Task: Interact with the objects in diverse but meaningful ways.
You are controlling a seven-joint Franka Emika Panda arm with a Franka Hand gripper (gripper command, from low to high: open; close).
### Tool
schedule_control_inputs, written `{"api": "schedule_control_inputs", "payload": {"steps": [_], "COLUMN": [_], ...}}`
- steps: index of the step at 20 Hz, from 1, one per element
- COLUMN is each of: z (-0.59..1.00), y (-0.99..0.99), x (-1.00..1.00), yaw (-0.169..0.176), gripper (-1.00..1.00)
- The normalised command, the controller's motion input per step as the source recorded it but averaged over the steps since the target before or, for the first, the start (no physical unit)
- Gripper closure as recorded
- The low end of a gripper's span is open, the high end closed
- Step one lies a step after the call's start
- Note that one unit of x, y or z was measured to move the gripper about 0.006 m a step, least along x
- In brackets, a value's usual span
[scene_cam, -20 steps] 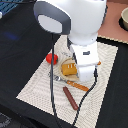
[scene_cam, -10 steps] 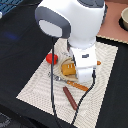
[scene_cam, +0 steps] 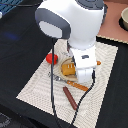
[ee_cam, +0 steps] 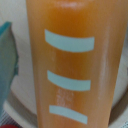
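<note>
Tomato: the red tomato [scene_cam: 51, 58] sits at nine o'clock on the placemat [scene_cam: 35, 85], apart from the arm and free for a later pick.
Cutlery: an orange-handled fork [scene_cam: 67, 81] lies just below the loaf, toward six o'clock.
Sausage: the sausage stick [scene_cam: 70, 97] rests at six o'clock, near the mat's edge and untouched.
Loaf: the yellow bread loaf [scene_cam: 68, 69] is at centre, partly under the wrist; likely the current target.
Gripper: the gripper [scene_cam: 80, 75] is down over the loaf, fingers hidden by its own body, but wide open.
Wrist view: an orange surface with pale blue bars [ee_cam: 67, 75] fills the frame, very close. It is the loaf.
</note>
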Motion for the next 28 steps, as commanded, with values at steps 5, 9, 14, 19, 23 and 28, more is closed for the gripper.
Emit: {"api": "schedule_control_inputs", "payload": {"steps": [5, 9, 14, 19, 23, 28], "z": [-0.08, 0.29, 1.00, 1.00, 0.86, 0.41], "y": [0.06, 0.06, 0.17, -0.06, -0.41, -0.55], "x": [-0.01, -0.12, -0.66, -0.69, -0.69, -0.72], "yaw": [0.012, 0.006, 0.000, 0.000, 0.000, 0.000], "gripper": [1.00, 1.00, 1.00, 1.00, 1.00, 1.00]}}
